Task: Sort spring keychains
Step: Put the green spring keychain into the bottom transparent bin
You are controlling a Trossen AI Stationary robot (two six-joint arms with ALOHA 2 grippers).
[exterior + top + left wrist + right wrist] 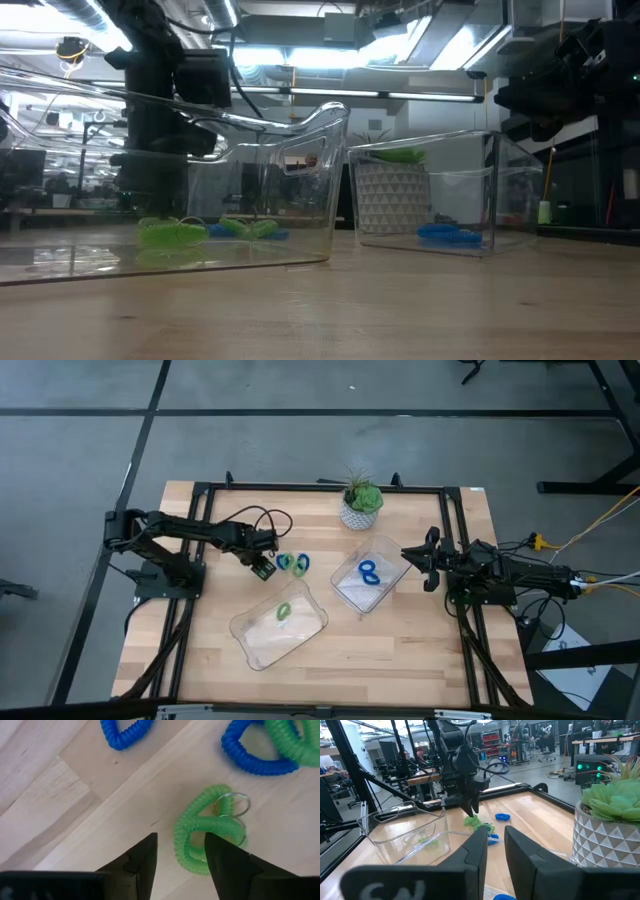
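My left gripper (181, 840) (265, 567) is open, low over the loose spring keychains (292, 563) on the table's middle. One limb of a green keychain (200, 832) with metal rings lies between its fingertips, and one finger stands inside the loop. Two blue keychains (255, 755) (125, 730) and another green one (295, 740) lie just beyond. One green keychain (283, 612) lies in the near clear tray (250, 635). Two blue keychains lie in the right clear tray (345, 592). My right gripper (496, 837) (412, 555) waits beside that tray, open by a narrow gap.
A potted plant (361, 503) in a white patterned pot stands at the table's far edge, behind the right tray. A black frame (320, 487) runs around the table. Bare wood shows along the near edge (400, 660). Cables trail off the table's right side.
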